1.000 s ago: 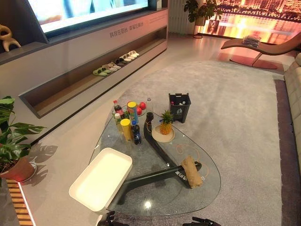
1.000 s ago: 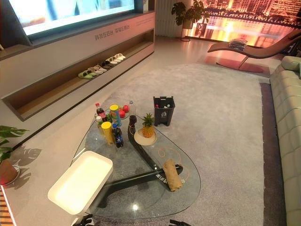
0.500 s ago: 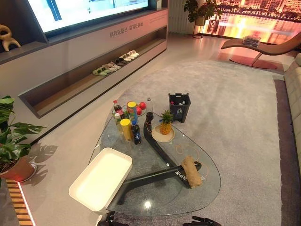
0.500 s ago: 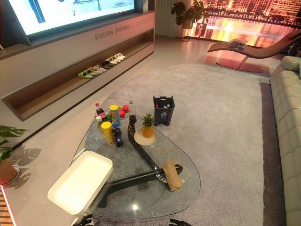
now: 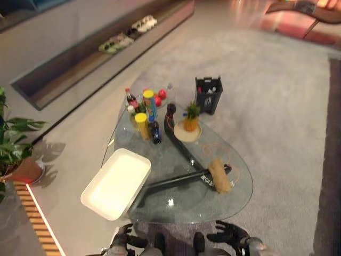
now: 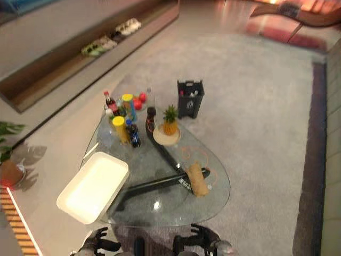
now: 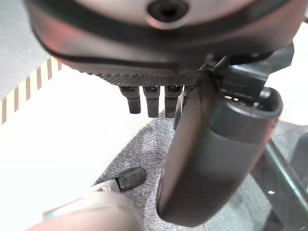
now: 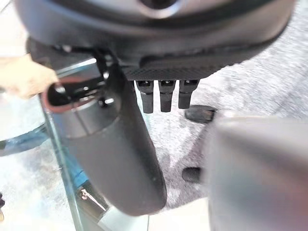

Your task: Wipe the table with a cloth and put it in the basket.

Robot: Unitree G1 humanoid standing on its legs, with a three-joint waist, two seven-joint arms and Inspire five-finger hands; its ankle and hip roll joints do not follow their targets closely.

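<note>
The cloth [image 5: 219,175], a tan rolled bundle, lies on the right side of the glass worktop [image 5: 234,197], over the end of the dark frame that shows through the glass, and we see it well apart from both hands. Our left hand [image 5: 123,241] and right hand [image 5: 230,234] hang low at the near edge of the worktop, above its rim, touching nothing. In the left wrist view the fingers [image 7: 144,100] point straight out in a row with the thumb standing loose beside them, and in the right wrist view the fingers [image 8: 161,95] look the same, relaxed and holding nothing. The white basket [image 5: 116,182], a shallow rectangular tray, sits on the left near corner of the worktop and overhangs its edge; it lies well apart from the cloth. Between the two, the glass is bare, with only the dark frame below it. At the far end stand a cluster of bottles [image 5: 153,132] and cans, a yellow canister [image 5: 141,125], some red fruit [image 5: 161,94], and a pineapple [image 5: 191,118] on a pale plate [image 5: 186,133]. Beyond the worktop a small dark bin [image 5: 208,95] stands on the grey carpet [image 5: 277,101], and a potted plant [image 5: 16,144] stands on the floor at the left.
</note>
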